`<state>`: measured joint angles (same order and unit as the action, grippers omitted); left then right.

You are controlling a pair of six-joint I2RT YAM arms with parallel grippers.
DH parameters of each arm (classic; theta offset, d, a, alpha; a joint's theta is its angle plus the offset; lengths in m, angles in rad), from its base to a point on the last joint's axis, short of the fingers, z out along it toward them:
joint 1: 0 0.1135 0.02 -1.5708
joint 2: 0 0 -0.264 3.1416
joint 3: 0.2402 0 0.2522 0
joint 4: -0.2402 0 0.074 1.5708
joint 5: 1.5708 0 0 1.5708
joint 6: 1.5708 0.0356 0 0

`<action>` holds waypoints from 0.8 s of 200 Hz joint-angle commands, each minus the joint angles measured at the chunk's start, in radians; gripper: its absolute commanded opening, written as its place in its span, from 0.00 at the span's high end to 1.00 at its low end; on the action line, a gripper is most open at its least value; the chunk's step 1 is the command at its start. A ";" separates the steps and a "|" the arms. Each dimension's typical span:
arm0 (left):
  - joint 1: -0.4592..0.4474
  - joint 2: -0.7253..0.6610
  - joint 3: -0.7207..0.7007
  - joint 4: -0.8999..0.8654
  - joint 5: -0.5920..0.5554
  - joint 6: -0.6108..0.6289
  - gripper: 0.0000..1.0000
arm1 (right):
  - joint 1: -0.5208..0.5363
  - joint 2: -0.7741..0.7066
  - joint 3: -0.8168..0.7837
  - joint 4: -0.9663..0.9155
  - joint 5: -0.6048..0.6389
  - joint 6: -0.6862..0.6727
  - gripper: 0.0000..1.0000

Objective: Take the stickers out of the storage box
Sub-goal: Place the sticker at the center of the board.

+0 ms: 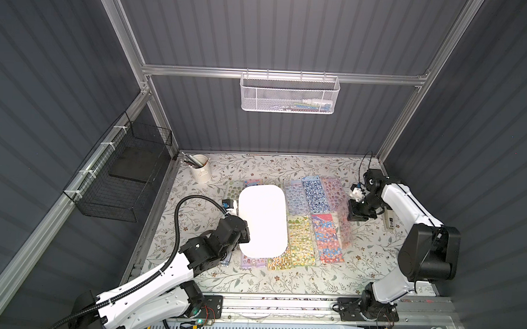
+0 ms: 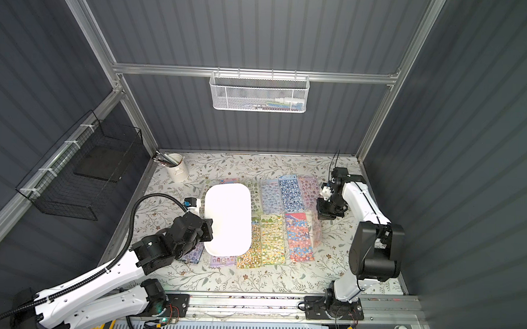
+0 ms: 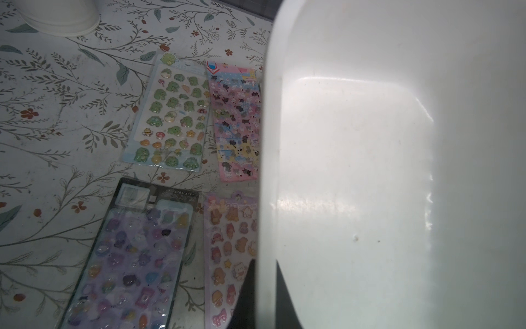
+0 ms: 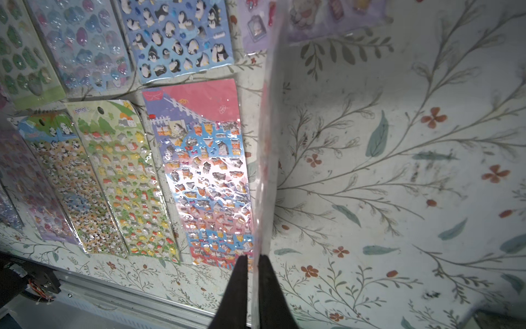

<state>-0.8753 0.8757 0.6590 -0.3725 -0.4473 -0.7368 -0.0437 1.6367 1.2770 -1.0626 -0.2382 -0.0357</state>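
At the far left, a black wire basket (image 1: 124, 180) is hung on the side wall. A white cup (image 1: 201, 170) of pens is stood at the back left corner of the floral table (image 1: 374, 258).

Next, the left gripper (image 3: 264, 263) is clamped on one long wall of the storage box (image 1: 263, 220), with one finger inside and one outside. The box, a white tray with rounded corners, is placed over the middle of the table. Whether it is rested there or lifted cannot be told.

The stickers (image 1: 300, 240) are laid flat on the table around the box, mostly in rows to its right. Some are partly hidden beneath its edges.

At the right end of the rows, one pinkish sheet (image 4: 266, 159) is stood on edge between the fingers of the right gripper (image 4: 253, 257). Those fingers are set nearly together, with a sliver of gap on one side. Whether the sheet is pinched cannot be told.
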 commanded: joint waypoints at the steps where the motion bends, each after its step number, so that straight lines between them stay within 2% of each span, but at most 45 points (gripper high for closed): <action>1: 0.005 0.005 0.012 0.011 0.003 0.018 1.00 | -0.028 0.006 -0.012 0.024 -0.015 -0.038 0.87; 71: 0.005 -0.009 0.010 0.004 -0.015 0.021 1.00 | -0.047 0.047 0.005 0.016 0.079 -0.014 0.87; 89: 0.005 -0.009 0.010 0.003 -0.019 0.019 1.00 | -0.047 0.071 0.014 0.007 0.144 -0.004 0.86; 115: 0.005 -0.013 0.002 0.001 -0.022 0.016 1.00 | -0.048 0.106 0.039 -0.012 0.271 0.027 0.79; 128: 0.004 -0.014 0.001 0.001 -0.025 0.014 1.00 | -0.048 0.128 0.059 -0.033 0.315 0.041 0.68; 151: 0.004 -0.009 0.002 0.000 -0.030 0.016 1.00 | -0.048 0.131 0.074 -0.030 0.360 0.074 0.55; 160: 0.004 -0.007 0.004 0.000 -0.031 0.018 1.00 | -0.046 0.127 0.082 -0.025 0.356 0.090 0.53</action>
<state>-0.8753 0.8791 0.6590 -0.3737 -0.4522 -0.7341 -0.0891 1.7664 1.3247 -1.0649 0.0429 0.0063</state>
